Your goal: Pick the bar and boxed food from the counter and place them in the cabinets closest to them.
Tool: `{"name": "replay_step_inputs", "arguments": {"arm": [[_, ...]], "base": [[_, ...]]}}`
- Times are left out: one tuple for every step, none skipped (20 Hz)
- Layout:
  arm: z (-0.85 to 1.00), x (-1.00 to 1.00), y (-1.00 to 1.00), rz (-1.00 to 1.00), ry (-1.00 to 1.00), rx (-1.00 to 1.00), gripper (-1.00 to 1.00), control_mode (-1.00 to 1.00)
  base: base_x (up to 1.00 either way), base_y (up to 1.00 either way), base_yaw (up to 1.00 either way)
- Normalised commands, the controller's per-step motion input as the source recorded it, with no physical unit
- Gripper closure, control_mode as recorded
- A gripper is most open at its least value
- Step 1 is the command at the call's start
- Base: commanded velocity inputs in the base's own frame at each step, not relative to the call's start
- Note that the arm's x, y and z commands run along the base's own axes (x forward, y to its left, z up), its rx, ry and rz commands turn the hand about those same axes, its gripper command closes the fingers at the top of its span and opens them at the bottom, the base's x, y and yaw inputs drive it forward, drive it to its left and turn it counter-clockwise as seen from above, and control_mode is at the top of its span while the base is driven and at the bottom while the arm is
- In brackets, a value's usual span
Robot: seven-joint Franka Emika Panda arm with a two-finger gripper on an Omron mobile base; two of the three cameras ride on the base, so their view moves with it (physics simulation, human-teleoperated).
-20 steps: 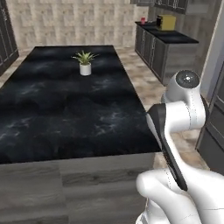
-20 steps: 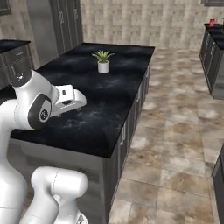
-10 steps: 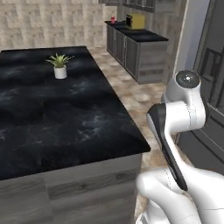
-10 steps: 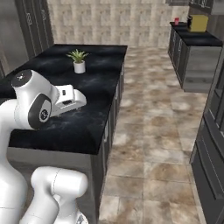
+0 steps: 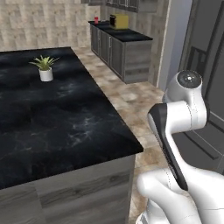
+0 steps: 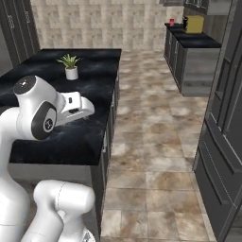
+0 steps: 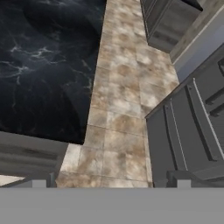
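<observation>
The island counter (image 5: 57,122) is black marble with white veins, and I also see the island counter (image 6: 56,137) from its other side. A second stretch of counter (image 5: 124,36) runs along the far wall under dark wall cabinets (image 5: 131,3). On its far end stands a small bright red upright thing (image 5: 96,19), likely the boxed food (image 6: 171,21). The bar is out of view. My gripper (image 7: 111,180) is open and empty, held over the tiled floor beside the island's corner.
A potted plant (image 5: 44,69) stands on the island. A yellow toaster-like box (image 5: 119,21) sits on the far counter. Tall dark grey units (image 6: 227,118) line the right side. A tiled aisle (image 6: 151,142) runs between them and the island.
The whole picture has shifted: the base has moved, so the island slides left and the far counter and tall units come in on the right. The arm keeps its pose, gripper still open.
</observation>
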Motion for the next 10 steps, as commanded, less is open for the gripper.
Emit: {"name": "replay_step_inputs", "arguments": {"arm": [[0.00,0.00,0.00,0.00,0.00,0.00,-1.00,1.00],[0.00,0.00,0.00,0.00,0.00,0.00,-1.00,1.00],[0.00,0.00,0.00,0.00,0.00,0.00,-1.00,1.00],[0.00,0.00,0.00,0.00,0.00,0.00,-1.00,1.00],[0.00,0.00,0.00,0.00,0.00,0.00,-1.00,1.00],[0.00,0.00,0.00,0.00,0.00,0.00,-1.00,1.00],[0.00,0.00,0.00,0.00,0.00,0.00,-1.00,1.00],[0.00,0.00,0.00,0.00,0.00,0.00,-1.00,1.00],[0.00,0.00,0.00,0.00,0.00,0.00,-1.00,1.00],[0.00,0.00,0.00,0.00,0.00,0.00,-1.00,1.00]], "base": [[0.00,0.00,0.00],[0.00,0.00,0.00],[0.00,0.00,0.00],[0.00,0.00,0.00],[0.00,-0.07,0.00],[0.00,-0.14,0.00],[0.00,-0.17,0.01],[0.05,-0.19,0.03],[0.06,-0.19,0.05],[0.10,-0.19,0.07]]}}
